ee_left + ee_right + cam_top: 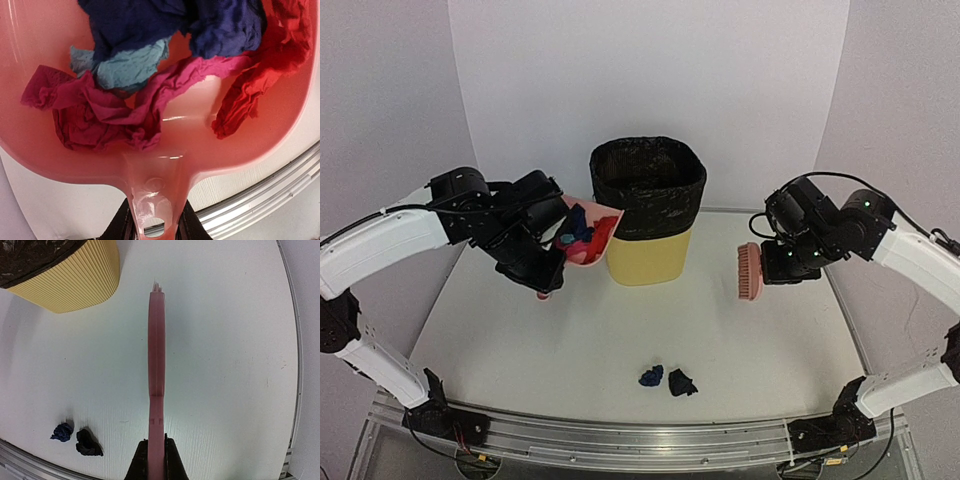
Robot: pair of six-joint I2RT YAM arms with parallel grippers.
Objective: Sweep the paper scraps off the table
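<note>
Top external view: my two arms reach in from the near edge of a white table [570, 340]. My left gripper [544, 272] is clamped on the handle of a pink dustpan [603, 232], which I hold raised and tilted just beside the left rim of a yellow bin [647, 258] with a black liner [648, 185]. From this angle I cannot tell whether the pan's lip touches the rim. Most of the paper scraps [582, 228] lie heaped inside the pan.

Left wrist view: my two dark fingers [121, 229] press on either side of the narrow dustpan [45, 30] handle, open only as far as its width allows. Crumpled pieces in navy, light blue, magenta and red fill the pan. The front metal rail [260, 197] shows below it.

On the right side of the table, my right gripper [772, 266] is closed tight on the handle of a pink brush [750, 272], held in the air to the right of the bin with its bristles facing the bin.

Right wrist view: the brush [156, 355] runs straight away from my fingers [140, 462], edge-on, above bare tabletop.

Two scraps lie on the table near the front rail [640, 440], just beside each other: a navy scrap [651, 376] on the left and a black scrap [682, 382] on the right, well apart from brush and dustpan.
</note>
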